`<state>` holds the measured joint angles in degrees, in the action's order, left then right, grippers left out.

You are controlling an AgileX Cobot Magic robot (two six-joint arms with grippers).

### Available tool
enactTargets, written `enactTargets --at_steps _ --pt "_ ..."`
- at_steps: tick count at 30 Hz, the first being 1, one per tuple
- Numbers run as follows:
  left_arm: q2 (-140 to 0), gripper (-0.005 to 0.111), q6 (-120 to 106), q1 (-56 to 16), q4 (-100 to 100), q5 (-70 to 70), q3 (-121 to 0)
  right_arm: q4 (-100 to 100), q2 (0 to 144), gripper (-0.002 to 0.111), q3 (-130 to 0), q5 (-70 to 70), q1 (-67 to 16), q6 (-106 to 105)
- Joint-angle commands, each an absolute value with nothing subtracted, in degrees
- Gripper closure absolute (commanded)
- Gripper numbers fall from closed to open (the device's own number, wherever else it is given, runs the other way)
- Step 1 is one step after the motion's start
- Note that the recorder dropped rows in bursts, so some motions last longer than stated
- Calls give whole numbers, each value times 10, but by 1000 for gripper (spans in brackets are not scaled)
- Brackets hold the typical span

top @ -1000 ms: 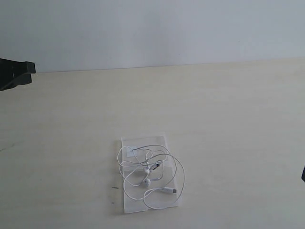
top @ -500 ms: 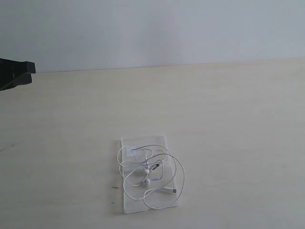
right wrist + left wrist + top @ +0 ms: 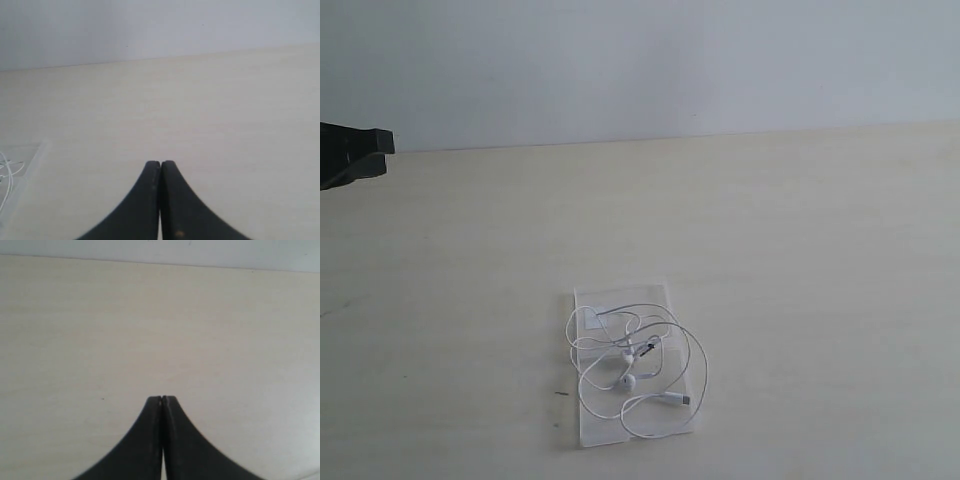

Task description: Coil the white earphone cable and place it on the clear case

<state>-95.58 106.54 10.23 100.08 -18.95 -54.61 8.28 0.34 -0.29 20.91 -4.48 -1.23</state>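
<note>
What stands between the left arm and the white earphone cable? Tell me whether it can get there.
Probably yes. The white earphone cable lies loose atop the clear case, with bare table between it and the left pincer, which is shut and would need opening first.

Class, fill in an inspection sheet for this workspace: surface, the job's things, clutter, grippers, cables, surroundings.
Surface: pale table, with one dark speck beside the case.
Job's things: white earphone cable lies in loose loops on the clear case, and some loops spill past its edges.
Clutter: nothing seen.
Grippers: left gripper shut and empty; right gripper shut and empty; neither touches the case.
Cables: nothing seen besides the earphone cable.
Surroundings: plain pale wall behind the table.
</note>
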Motion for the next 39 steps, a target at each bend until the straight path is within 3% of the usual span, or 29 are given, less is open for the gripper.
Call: enactTargets --at_steps 1,39 --pt "-951 107 1065 103 999 -190 -545 46 0 108 0 208 -29 23" --pt "-951 107 1065 103 999 -190 -545 46 0 108 0 206 -30 30"
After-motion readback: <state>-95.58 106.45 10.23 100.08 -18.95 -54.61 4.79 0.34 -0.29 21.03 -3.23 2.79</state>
